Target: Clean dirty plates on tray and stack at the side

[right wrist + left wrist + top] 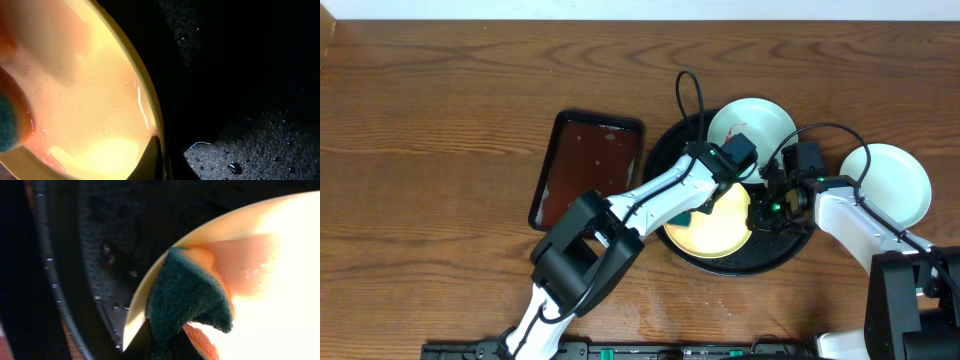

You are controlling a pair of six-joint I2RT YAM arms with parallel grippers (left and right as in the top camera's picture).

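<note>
Two grippers meet on one yellow plate (pixel 720 235): the left gripper (pixel 161 347) is pinched tight on a green-and-orange sponge (pixel 185 297) pressed onto the plate just inside its rim, while the right gripper (pixel 152 157), opposite it, nips that rim, with one finger inside and the other lost against the dark. Under both lies the black tray (pixel 658 160), which also carries, beyond the left gripper, a pale plate (pixel 755 120) with a red smear. Out past the right gripper — off the tray, on the table (pixel 440 150) — sits a second pale plate (pixel 895 180).
</note>
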